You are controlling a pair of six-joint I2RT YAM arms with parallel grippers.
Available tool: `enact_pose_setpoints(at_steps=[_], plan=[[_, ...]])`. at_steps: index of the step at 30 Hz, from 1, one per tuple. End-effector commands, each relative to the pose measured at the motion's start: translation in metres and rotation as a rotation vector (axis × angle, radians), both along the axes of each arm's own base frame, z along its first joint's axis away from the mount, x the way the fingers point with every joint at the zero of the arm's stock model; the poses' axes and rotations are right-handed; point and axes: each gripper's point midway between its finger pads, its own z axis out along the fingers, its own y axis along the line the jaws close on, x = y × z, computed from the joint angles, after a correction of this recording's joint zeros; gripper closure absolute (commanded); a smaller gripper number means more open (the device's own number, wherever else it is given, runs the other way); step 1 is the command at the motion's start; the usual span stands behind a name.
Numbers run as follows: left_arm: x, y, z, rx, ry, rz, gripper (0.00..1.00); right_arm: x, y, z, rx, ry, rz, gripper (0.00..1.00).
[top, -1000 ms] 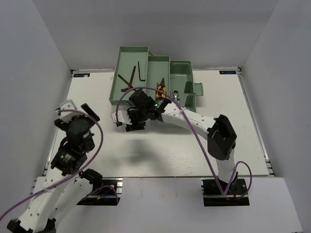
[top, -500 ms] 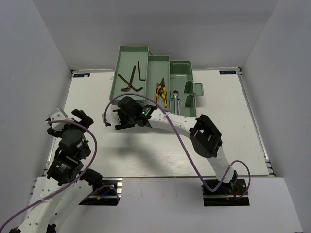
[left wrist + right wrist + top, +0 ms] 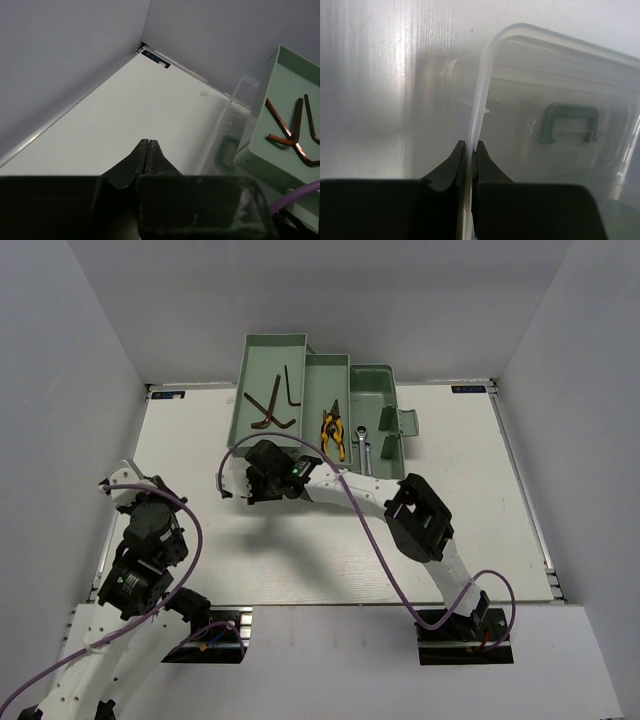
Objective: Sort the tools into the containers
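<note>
A white table [image 3: 480, 500] carries a pale mint-green plastic cantilever toolbox [image 3: 378, 370] at its far edge, opened out into three stepped compartments side by side. The widest, left tray [image 3: 262, 365] holds three dark brown L-shaped hex keys [image 3: 268, 412] lying loose on its floor, one crossed over its neighbour. The narrower middle tray [image 3: 327, 375] holds pliers with yellow-black handles [image 3: 332, 432] at its near end; whether that is one pair or two overlapping cannot be told from above. The right-hand bin [image 3: 373, 390] holds silver wrenches [image 3: 365, 438] lying lengthwise. The toolbox's translucent plastic lid [image 3: 560, 75], with a small green handle [image 3: 568, 122] set in it, is off the compartments, just beside the near left corner of the left tray and above the table surface. The right gripper [image 3: 470, 146] reaches across to that corner, and its dark fingers are pinched together on the lid's thin rim, which runs straight between the tips. The left gripper [image 3: 148, 145] is well apart, over bare table on the left side, its two fingertips pressed together with nothing between them, pointing toward the far left corner
</note>
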Motion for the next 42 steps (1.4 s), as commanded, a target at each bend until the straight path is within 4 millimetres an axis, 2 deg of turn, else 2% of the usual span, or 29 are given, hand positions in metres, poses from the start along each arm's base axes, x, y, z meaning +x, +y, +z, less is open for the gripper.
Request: enact_pose_setpoints(at_steps=[1, 4, 5, 7, 11, 13, 14, 15, 16, 17, 19, 20, 22, 23, 25, 26, 28, 33, 34, 36, 39, 41, 42], plan=[[0.000, 0.000, -0.005, -0.009, 0.014, 0.003, 0.92, -0.012, -0.004, 0.017, -0.005, 0.033, 0.052, 1.00], [-0.002, -0.001, -0.006, -0.053, 0.020, 0.008, 0.92, -0.016, 0.001, 0.050, 0.051, 0.035, 0.050, 1.00], [-0.003, -0.004, -0.016, -0.056, 0.058, -0.011, 0.90, -0.013, 0.007, 0.068, 0.087, 0.019, 0.047, 1.00], [-0.003, -0.012, -0.020, -0.145, 0.055, -0.030, 0.84, -0.013, 0.008, 0.100, 0.139, 0.013, 0.029, 1.00], [-0.002, -0.044, -0.063, -0.312, 0.165, -0.134, 0.71, -0.009, 0.006, 0.146, 0.220, -0.026, 0.008, 1.00], [-0.001, -0.066, -0.082, -0.435, 0.199, -0.199, 0.71, -0.008, 0.001, 0.164, 0.253, -0.039, -0.005, 1.00], [0.000, -0.074, -0.107, -0.460, 0.250, -0.205, 0.69, -0.008, 0.000, 0.169, 0.263, -0.044, -0.009, 1.00], [0.004, -0.083, -0.114, -0.528, 0.238, -0.220, 0.69, -0.009, -0.001, 0.172, 0.277, -0.033, -0.021, 1.00], [0.004, -0.096, -0.127, -0.574, 0.274, -0.258, 0.68, -0.006, -0.006, 0.187, 0.303, -0.045, -0.037, 1.00], [0.002, -0.101, -0.152, -0.600, 0.317, -0.257, 0.68, -0.005, -0.009, 0.187, 0.309, -0.032, -0.051, 1.00], [0.007, -0.117, -0.171, -0.702, 0.329, -0.275, 0.68, -0.005, -0.012, 0.192, 0.323, -0.020, -0.067, 1.00], [0.003, -0.118, -0.197, -0.720, 0.364, -0.258, 0.68, -0.005, -0.016, 0.196, 0.334, -0.014, -0.079, 1.00], [0.009, -0.134, -0.208, -0.811, 0.341, -0.297, 0.71, -0.004, -0.020, 0.199, 0.346, -0.001, -0.094, 1.00], [0.006, -0.136, -0.231, -0.823, 0.367, -0.296, 0.74, -0.001, -0.023, 0.202, 0.357, 0.000, -0.102, 1.00], [0.014, -0.143, -0.231, -0.854, 0.322, -0.328, 0.76, -0.003, -0.024, 0.207, 0.369, 0.010, -0.108, 1.00], [0.013, -0.142, -0.243, -0.854, 0.345, -0.312, 0.77, -0.002, -0.025, 0.210, 0.380, 0.021, -0.114, 1.00], [0.020, -0.146, -0.237, -0.864, 0.314, -0.328, 0.77, -0.005, -0.026, 0.211, 0.388, 0.049, -0.115, 1.00], [0.031, -0.145, -0.242, -0.890, 0.283, -0.318, 0.72, -0.007, -0.028, 0.211, 0.401, 0.099, -0.127, 1.00], [0.029, -0.145, -0.253, -0.882, 0.310, -0.304, 0.70, -0.009, -0.028, 0.213, 0.408, 0.109, -0.123, 1.00], [0.036, -0.146, -0.253, -0.926, 0.288, -0.298, 0.70, -0.011, -0.028, 0.213, 0.411, 0.128, -0.129, 1.00], [0.039, -0.152, -0.271, -0.946, 0.335, -0.297, 0.70, -0.012, -0.029, 0.213, 0.411, 0.137, -0.128, 1.00], [0.048, -0.153, -0.268, -0.975, 0.317, -0.298, 0.70, -0.014, -0.029, 0.213, 0.414, 0.141, -0.128, 1.00], [0.049, -0.153, -0.277, -0.985, 0.340, -0.279, 0.70, -0.015, -0.030, 0.215, 0.414, 0.142, -0.129, 1.00]])
